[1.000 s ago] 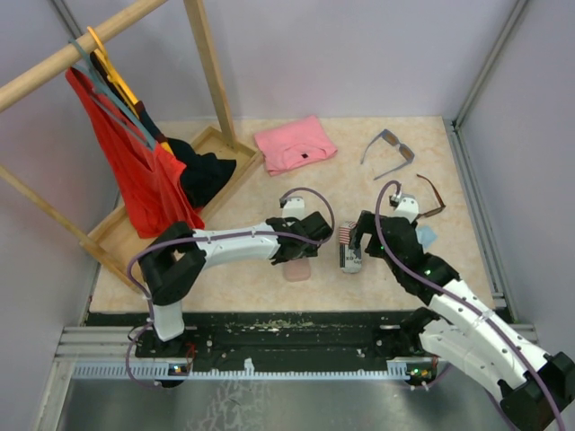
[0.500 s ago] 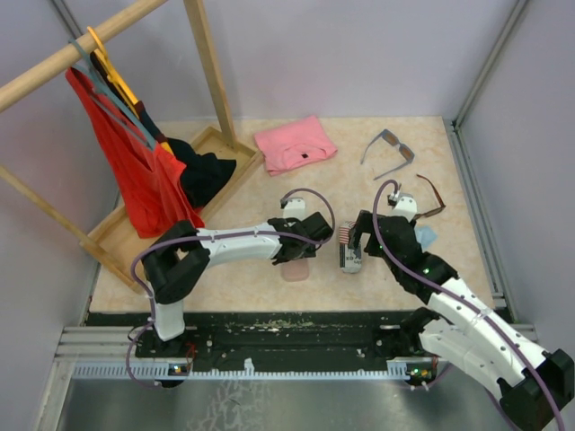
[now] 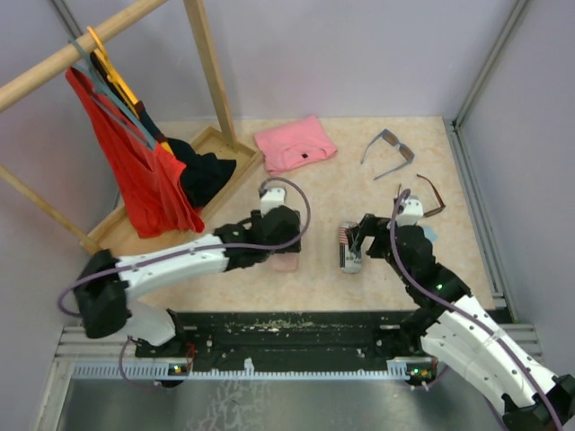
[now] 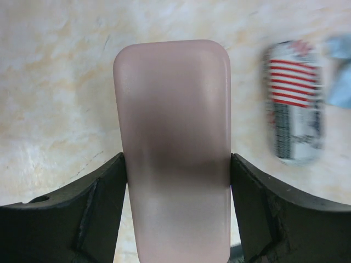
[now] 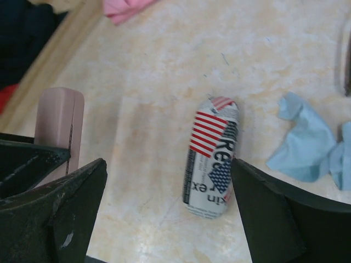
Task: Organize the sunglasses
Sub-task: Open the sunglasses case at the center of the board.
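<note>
Nothing looks organized yet: the grey-blue sunglasses [image 3: 388, 153] and brown sunglasses [image 3: 431, 196] lie loose at the desk's [image 3: 341, 193] far right, both cases closed with contents hidden, the left jaws clamping the pink case [image 4: 173, 137], the right jaws wide and empty above the flag-patterned case [image 5: 211, 159]

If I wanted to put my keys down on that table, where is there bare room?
Bare tabletop lies between the pink shirt and the grey-blue sunglasses, down to the pink case gripped by the left tool. The right is crowded: flag case, blue cloth, brown sunglasses and the open right tool sit close.
</note>
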`<state>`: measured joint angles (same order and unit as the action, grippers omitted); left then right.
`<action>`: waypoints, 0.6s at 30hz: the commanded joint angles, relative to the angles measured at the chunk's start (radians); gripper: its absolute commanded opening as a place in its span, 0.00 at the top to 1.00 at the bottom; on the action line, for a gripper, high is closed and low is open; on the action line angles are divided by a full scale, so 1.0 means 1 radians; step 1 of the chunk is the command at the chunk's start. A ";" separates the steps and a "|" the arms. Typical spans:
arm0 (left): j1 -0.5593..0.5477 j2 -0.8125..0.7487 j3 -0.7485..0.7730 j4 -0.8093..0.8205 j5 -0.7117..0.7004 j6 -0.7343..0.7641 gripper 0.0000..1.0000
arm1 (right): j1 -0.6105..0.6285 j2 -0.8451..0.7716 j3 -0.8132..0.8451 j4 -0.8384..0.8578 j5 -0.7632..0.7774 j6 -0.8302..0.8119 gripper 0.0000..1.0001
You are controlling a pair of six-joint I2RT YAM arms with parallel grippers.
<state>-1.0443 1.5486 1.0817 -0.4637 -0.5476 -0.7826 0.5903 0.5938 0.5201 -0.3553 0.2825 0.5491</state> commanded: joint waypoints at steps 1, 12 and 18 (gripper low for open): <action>0.007 -0.298 -0.134 0.327 0.147 0.256 1.00 | -0.005 -0.097 0.028 0.134 -0.159 -0.059 0.06; 0.007 -0.714 -0.255 0.579 0.512 0.419 1.00 | -0.005 -0.145 0.038 0.558 -0.707 -0.006 0.07; 0.008 -0.763 -0.244 0.676 0.692 0.468 1.00 | -0.004 -0.049 0.061 0.847 -0.890 0.084 0.07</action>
<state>-1.0405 0.8082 0.8288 0.0639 -0.0360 -0.3721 0.5903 0.4915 0.5255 0.1947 -0.4202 0.5655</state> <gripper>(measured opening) 0.751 0.935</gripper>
